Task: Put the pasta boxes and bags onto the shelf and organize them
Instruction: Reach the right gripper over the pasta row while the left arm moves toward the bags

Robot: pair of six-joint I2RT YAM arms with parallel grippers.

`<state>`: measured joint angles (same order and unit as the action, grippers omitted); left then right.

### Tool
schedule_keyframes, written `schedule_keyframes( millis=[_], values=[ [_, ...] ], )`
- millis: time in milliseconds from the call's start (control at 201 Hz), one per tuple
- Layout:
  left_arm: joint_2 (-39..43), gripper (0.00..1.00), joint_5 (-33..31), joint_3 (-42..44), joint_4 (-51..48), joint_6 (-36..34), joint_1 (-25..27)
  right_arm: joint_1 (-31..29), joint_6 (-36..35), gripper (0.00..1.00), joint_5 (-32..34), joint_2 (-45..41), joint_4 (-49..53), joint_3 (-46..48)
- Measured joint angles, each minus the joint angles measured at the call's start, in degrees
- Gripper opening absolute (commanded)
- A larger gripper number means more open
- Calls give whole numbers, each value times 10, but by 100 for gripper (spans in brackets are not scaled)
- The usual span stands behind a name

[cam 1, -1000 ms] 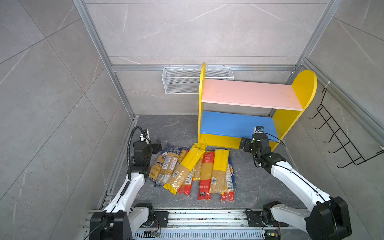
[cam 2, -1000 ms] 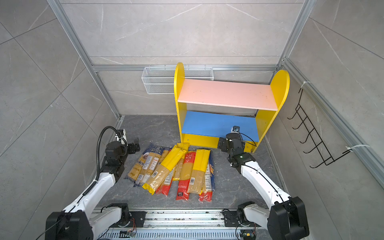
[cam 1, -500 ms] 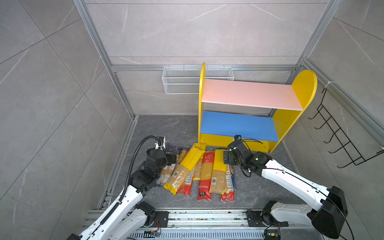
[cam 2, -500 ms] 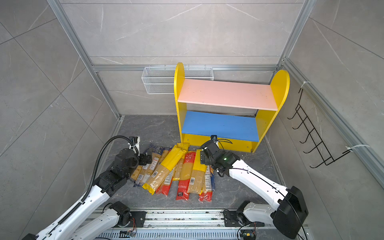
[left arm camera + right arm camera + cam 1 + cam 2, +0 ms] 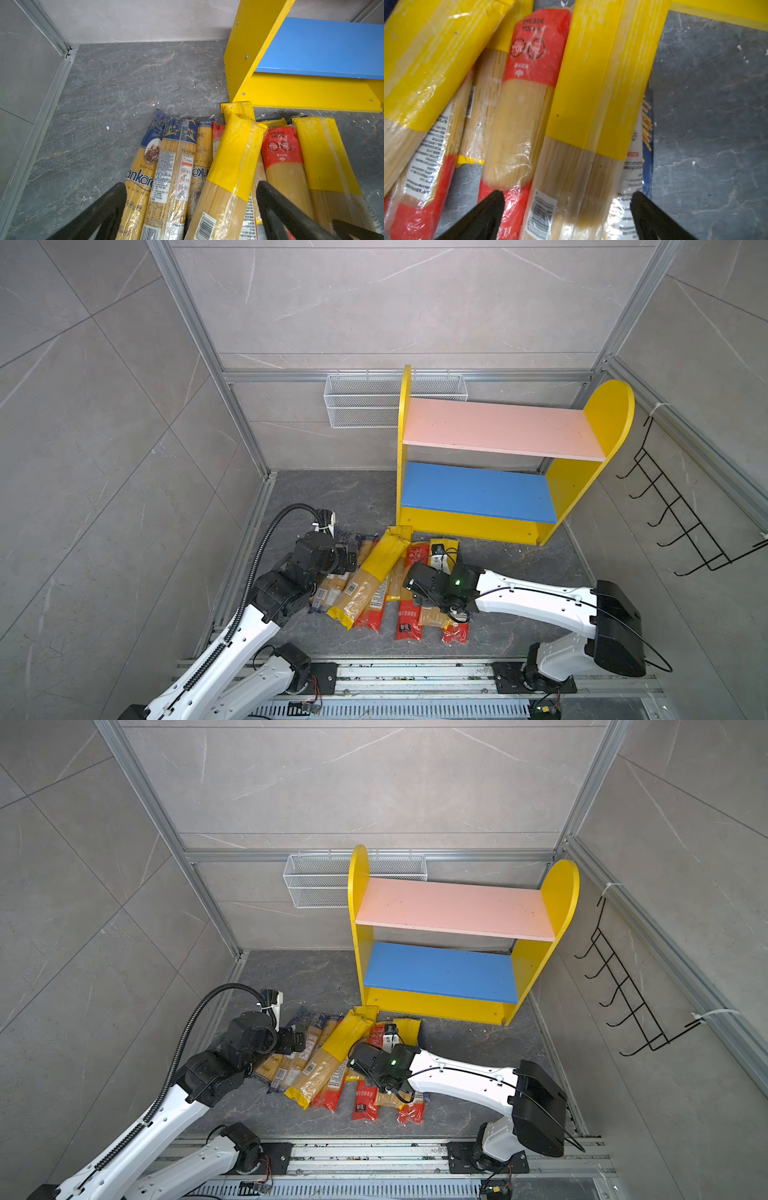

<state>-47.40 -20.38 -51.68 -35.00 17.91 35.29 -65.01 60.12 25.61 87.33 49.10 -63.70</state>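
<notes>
Yellow-banded packet (image 5: 591, 93): lies directly beneath the right hand (image 5: 566, 195), on the right of the pile (image 5: 386, 585). Its long axis runs away from that hand toward the foot of the shelf (image 5: 606, 418), so the fingers stand across its width.
Right hand state: spread wide, nothing held. One fingertip (image 5: 496, 197) hangs over a red packet (image 5: 529, 62), the other over the pile's outer edge. Whether either touches the wrapping cannot be told.
Left hand (image 5: 192, 186): spread wide, empty. It sits above the blue-ended packets (image 5: 166, 155) and the slanted yellow packet (image 5: 234, 164), which rides over its neighbours.
Location of goods: every packet in view lies flat on the grey surface (image 5: 332, 497), just in front of the shelf, ends pointing toward it. None is on the shelf.
Shelf boards: pink board (image 5: 498, 427) above, blue board (image 5: 478, 493) below. Both run crosswise to the packets' long axes.
Nearer arm: the right hand works nearer the shelf opening, and the left hand is at the pile's left flank.
Assessment: the right hand is lined up to close across the yellow-banded packet. A turn of roughly a quarter would probably be needed to lay it along a board.
Risk: packets touch side by side, so a neighbour may be pinched too.
</notes>
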Motion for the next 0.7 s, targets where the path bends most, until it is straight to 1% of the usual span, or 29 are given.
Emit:
schedule_keyframes(
  millis=[154, 304, 463, 637, 702],
  values=[
    [24, 100, 2, -3, -40, 2, 1, -3, 43, 98, -1, 5, -1, 3],
    [43, 100, 10, -12, -68, 1, 1, -3, 57, 96, -3, 18, -2, 4],
    [38, 100, 16, -29, -84, 1, 1, -2, 66, 95, -14, 57, -7, 4],
    [24, 100, 42, -37, -95, -2, 1, 4, 74, 94, -27, 72, -15, 8],
    [20, 100, 51, -37, -97, -3, 1, 8, 74, 92, -30, 78, -17, 8]
  ],
)
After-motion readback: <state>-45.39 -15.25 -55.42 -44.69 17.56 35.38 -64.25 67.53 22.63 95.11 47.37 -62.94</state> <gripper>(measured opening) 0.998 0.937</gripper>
